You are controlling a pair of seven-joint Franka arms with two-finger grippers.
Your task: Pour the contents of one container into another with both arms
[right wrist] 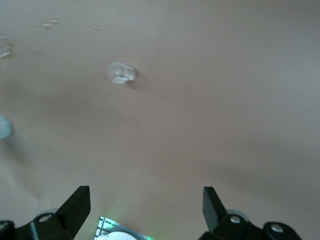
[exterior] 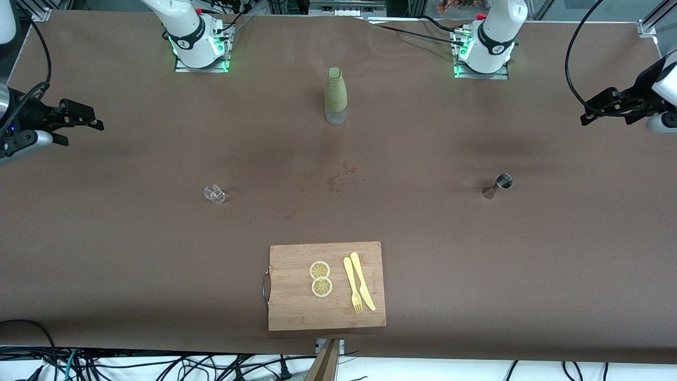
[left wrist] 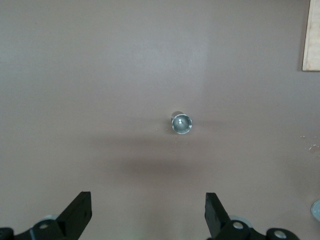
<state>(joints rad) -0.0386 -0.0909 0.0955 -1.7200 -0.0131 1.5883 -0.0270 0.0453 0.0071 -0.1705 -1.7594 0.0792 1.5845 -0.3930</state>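
Right gripper (right wrist: 145,207) over bare brown table (right wrist: 225,110)

Its jaws stand wide apart, gripping nothing; a small clear glass (right wrist: 120,73) sits on the table (a few wet specks (right wrist: 47,23) nearby).

Wooden cutting board (exterior: 296,307) w/ two lemon slices (exterior: 320,278), yellow fork (exterior: 351,286) & knife (exterior: 362,280) on brown table (exterior: 132,254).

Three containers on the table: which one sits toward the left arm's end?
The metal jigger. The clear glass sits toward the right arm's end, and the green bottle stands midway, farthest from the front camera.
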